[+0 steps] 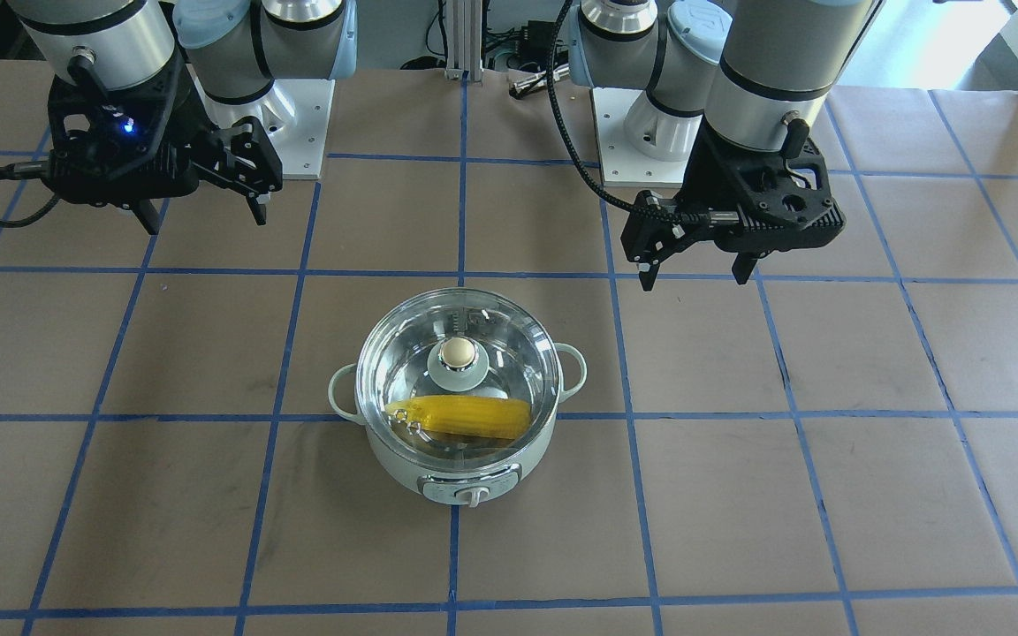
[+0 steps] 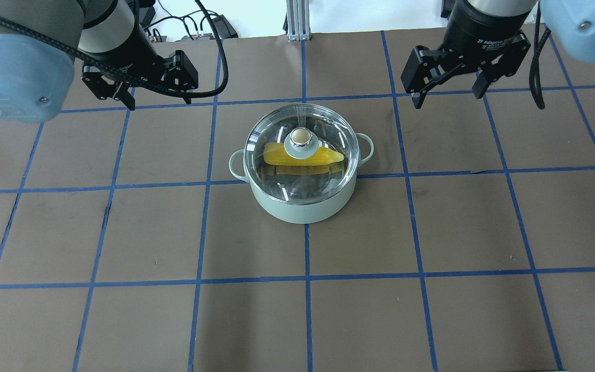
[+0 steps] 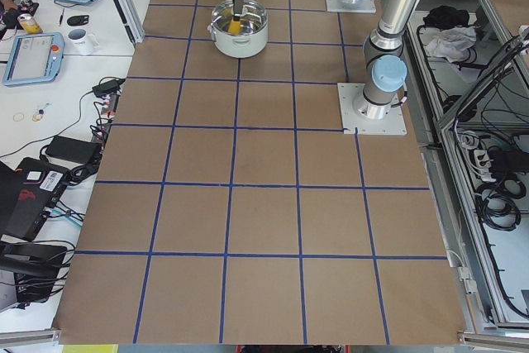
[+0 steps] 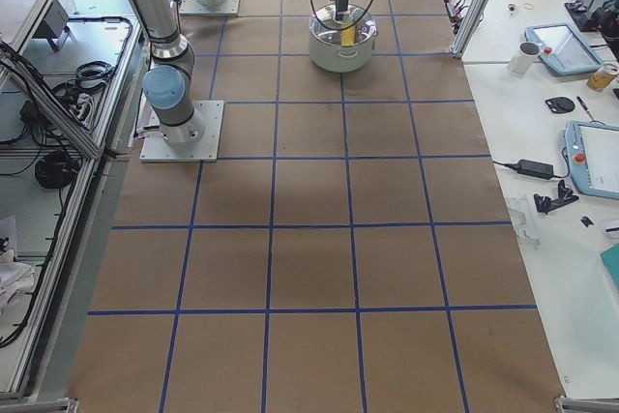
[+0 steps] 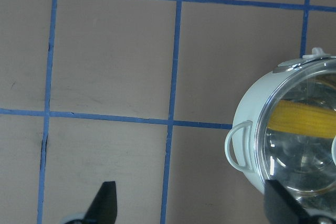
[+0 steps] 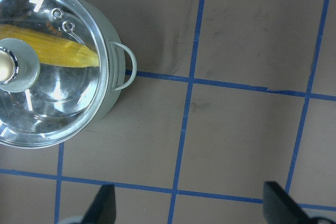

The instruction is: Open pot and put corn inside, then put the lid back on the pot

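While both grippers are hanging clear of it, the pot (image 1: pixel 403 464) is sitting on the brown table (image 1: pixel 739 495), close to the middle and straddling a crossing of the blue tape lines (image 1: pixel 454 565). Seen from the operators' side, its control dial (image 1: pixel 474 496) is facing nearest, away from the robot. Just behind the dial, the corn (image 1: pixel 460 417) is lying inside the pot, in the half nearer the dial. It is stretching almost from wall to wall, with its pointed end aiming toward the robot's right. The lid (image 1: pixel 509 349) is resting level on the pot's rim and covering the corn, which is showing through the clear glass. The beige knob (image 1: pixel 457 353) is standing upright at the lid's centre. The two loop handles (image 1: pixel 573 367) are sticking out to either side of the pot, with nothing touching them.

Farther back, the left gripper (image 1: pixel 695 276) is hovering above the table, well apart from the pot on the robot's left. Its jaws are standing spread wide and are holding nothing. The right gripper (image 1: pixel 205 221) is hovering on the other side, also well apart from the pot. Its jaws are likewise gaping and are holding nothing. Each wrist camera is showing two dark fingertips far apart over bare table, with the pot off to one edge. Beyond the grippers, both arms are rising from white mounting plates (image 1: pixel 310 124) at the table's far edge.
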Controlling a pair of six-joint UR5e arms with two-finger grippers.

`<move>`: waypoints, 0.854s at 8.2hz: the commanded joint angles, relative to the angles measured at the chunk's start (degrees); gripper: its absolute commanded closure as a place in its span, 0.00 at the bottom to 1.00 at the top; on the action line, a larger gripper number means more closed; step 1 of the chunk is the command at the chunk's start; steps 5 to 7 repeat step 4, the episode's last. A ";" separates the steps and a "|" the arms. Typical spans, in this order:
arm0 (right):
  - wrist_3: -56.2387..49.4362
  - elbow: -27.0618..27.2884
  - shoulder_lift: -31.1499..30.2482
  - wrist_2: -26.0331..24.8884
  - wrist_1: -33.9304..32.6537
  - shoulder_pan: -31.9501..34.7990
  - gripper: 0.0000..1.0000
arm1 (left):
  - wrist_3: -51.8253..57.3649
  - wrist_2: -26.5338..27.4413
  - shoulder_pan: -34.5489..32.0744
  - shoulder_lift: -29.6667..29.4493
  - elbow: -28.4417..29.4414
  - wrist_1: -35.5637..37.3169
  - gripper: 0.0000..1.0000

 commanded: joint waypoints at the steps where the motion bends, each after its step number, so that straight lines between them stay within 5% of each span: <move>1: 0.00 0.02 0.00 -0.09 0.00 0.00 0.00 | 0.03 -0.01 0.06 -0.38 0.20 -0.09 0.00; 7: -0.09 0.02 0.00 0.08 0.00 -0.27 0.00 | 0.03 0.25 -0.03 0.15 -0.06 -0.61 0.00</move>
